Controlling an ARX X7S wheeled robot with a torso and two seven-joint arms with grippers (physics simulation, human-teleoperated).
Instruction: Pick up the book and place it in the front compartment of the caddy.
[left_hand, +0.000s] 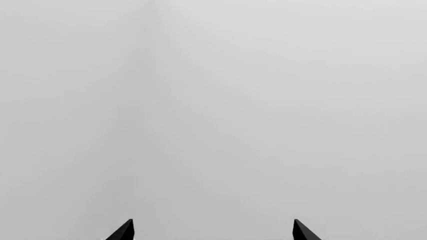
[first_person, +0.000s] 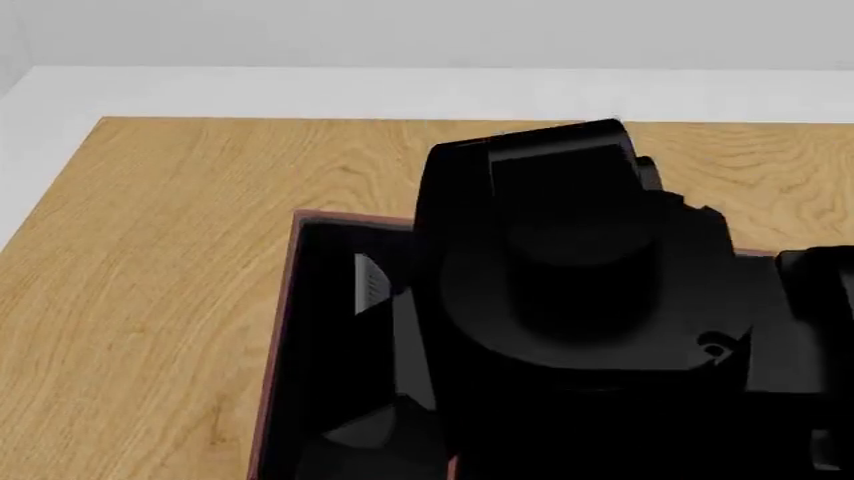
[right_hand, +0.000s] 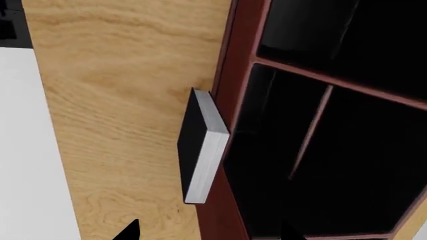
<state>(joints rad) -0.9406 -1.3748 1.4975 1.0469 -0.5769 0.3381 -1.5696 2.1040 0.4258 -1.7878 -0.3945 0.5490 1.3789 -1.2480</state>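
Your right wrist camera looks down on the book (right_hand: 200, 150), standing on edge on the wooden bench (right_hand: 120, 100), its white page edge facing the lens and its side pressed against the outer red-brown wall of the caddy (right_hand: 233, 65). So the book is outside the caddy, on the bench, not in any cell. Beside it, past the wall, you see black-lined cells split by thin red-brown dividers; I can't tell which of these is the front compartment from here.

The right gripper (right_hand: 208, 232) shows only two dark tips at the frame's edge, spread wide apart with nothing between them, one over the bench and one over the caddy.

In the head view, your right arm (first_person: 574, 300) fills the middle and covers most of the caddy; only the caddy's left wall and a strip of dark interior show, sitting well in from the bench's left edge.

The left gripper (left_hand: 213, 231) also has its fingers (left_hand: 122, 232) apart, empty, facing plain grey.
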